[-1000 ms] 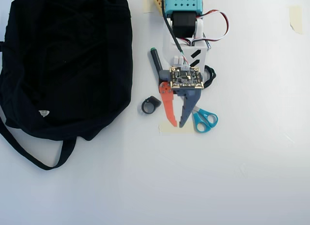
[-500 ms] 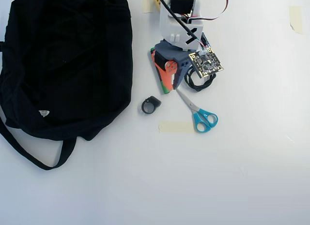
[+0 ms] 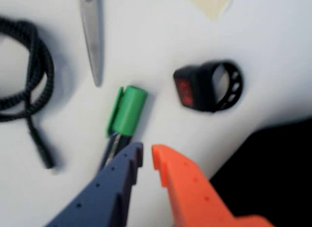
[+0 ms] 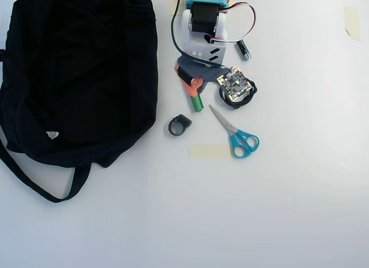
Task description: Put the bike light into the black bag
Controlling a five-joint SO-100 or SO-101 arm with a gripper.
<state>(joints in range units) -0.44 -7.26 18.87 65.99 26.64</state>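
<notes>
The bike light [image 3: 207, 86], a small black ring strap with a blocky head, lies on the white table up and to the right of my gripper in the wrist view. In the overhead view the bike light [image 4: 179, 125] sits just right of the black bag [image 4: 75, 72], which fills the left side. The bag's edge shows at the lower right of the wrist view [image 3: 273, 173]. My gripper [image 3: 147, 156], with one blue and one orange finger, is almost closed, with only a narrow slit between the tips, and holds nothing. In the overhead view my gripper [image 4: 193, 86] is folded near the arm's base.
A green-capped marker [image 3: 127, 110] lies just ahead of the fingertips. Scissors [image 4: 236, 135], a coiled black cable [image 3: 29, 71], a small black-and-silver cylinder [image 4: 244, 49] and a strip of tape [image 4: 209, 151] lie around the arm.
</notes>
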